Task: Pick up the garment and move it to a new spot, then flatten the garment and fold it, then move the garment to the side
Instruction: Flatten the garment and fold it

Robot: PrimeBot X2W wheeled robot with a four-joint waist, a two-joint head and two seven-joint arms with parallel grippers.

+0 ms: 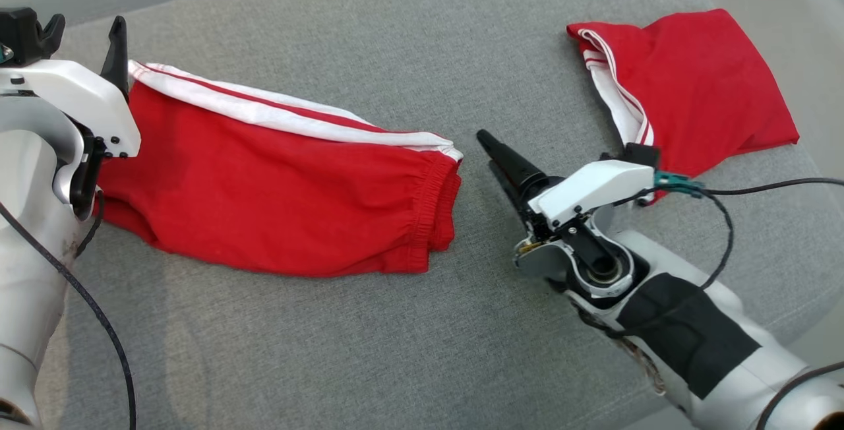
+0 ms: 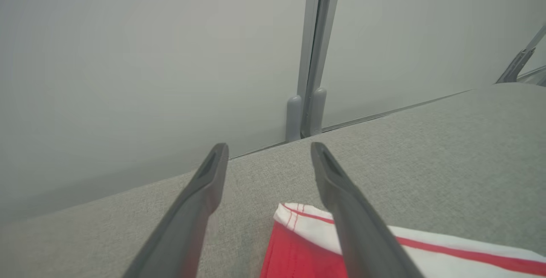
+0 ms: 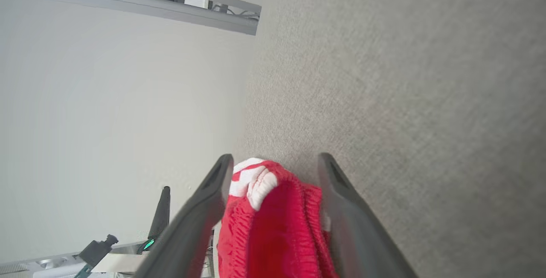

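We see the folded red garment [image 1: 277, 199] with white stripes lying flat on the grey worktop [image 1: 422, 351], left of centre. Our left gripper [image 2: 268, 148] hangs at its far-left corner, fingers spread wide, holding nothing. Our right gripper [image 3: 276, 158], just right of the elastic waistband, is likewise spread and empty. A second red garment [image 1: 699, 87] lies far right.

A grey woven fabric surface [image 1: 316, 351] spreads before me under soft, even light; beyond its far edge, a pale grey metal rail [image 2: 313, 56] stands against a plain pale backdrop.
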